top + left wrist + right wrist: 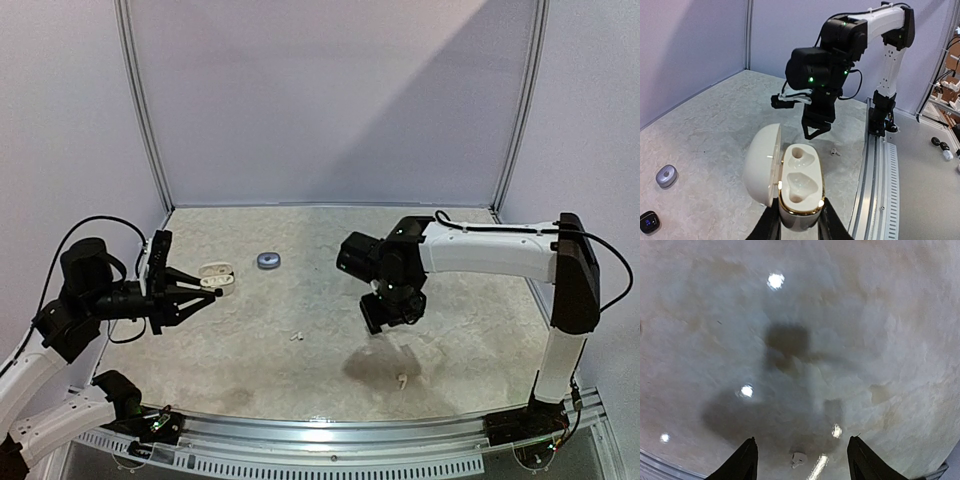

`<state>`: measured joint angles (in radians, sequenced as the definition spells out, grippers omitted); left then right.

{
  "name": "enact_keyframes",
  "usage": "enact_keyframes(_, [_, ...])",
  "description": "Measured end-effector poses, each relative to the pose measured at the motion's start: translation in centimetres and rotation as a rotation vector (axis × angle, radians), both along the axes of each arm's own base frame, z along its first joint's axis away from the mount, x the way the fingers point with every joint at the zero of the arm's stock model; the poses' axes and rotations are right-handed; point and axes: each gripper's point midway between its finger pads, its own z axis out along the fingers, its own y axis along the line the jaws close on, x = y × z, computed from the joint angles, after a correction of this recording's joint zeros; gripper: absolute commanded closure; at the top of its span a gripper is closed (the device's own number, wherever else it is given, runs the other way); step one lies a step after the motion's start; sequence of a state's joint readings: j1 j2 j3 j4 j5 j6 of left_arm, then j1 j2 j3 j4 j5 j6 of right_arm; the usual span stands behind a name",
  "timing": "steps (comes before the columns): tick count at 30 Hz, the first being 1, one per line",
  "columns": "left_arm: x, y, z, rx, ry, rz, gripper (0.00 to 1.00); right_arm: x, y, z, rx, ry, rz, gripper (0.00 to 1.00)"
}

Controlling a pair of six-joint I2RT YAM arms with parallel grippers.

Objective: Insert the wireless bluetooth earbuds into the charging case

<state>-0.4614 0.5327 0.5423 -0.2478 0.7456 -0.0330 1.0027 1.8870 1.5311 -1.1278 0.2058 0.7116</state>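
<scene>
The white charging case (801, 181) with a gold rim is held off the table, lid (761, 167) swung open to the left and both wells empty. My left gripper (799, 212) is shut on its lower body; from above, the left gripper (214, 289) is at the table's left side. My right gripper (386, 318) hangs open above the table, right of centre. One small white earbud (799, 458) lies on the table below and between its fingers (746, 460), untouched; it also shows as the earbud (402, 380) near the front rail. A second earbud (296, 336) lies left of it.
A small grey-blue pebble-like case (267, 260) sits toward the back centre of the table. A black case (649, 221) lies nearer the left arm. The metal rail (330, 432) runs along the front edge, and white walls (330, 100) close the back and sides.
</scene>
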Motion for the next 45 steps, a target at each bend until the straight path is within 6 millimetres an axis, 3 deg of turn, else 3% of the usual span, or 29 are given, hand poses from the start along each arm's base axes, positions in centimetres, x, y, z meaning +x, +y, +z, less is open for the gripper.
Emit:
enact_keyframes(6, [-0.1,0.1,-0.5,-0.010,0.003,0.006,1.00,-3.2,-3.0,-3.6,-0.079,0.127,-0.111,0.43])
enact_keyframes(10, [-0.3,0.3,-0.2,-0.019,-0.006,0.008,1.00,-4.7,-4.0,-5.7,-0.098,0.185,-0.142,0.45])
enact_keyframes(16, [-0.4,0.3,0.0,-0.024,-0.017,0.008,1.00,-6.3,-4.7,-7.9,-0.092,0.246,-0.179,0.56])
enact_keyframes(33, [-0.2,0.2,-0.3,-0.018,-0.005,0.008,1.00,-8.5,-2.5,-8.3,0.033,0.299,-0.173,0.64])
enact_keyframes(45, [-0.1,0.1,-0.5,-0.014,0.001,0.008,1.00,-8.8,-2.7,-8.3,0.022,0.304,-0.183,0.72])
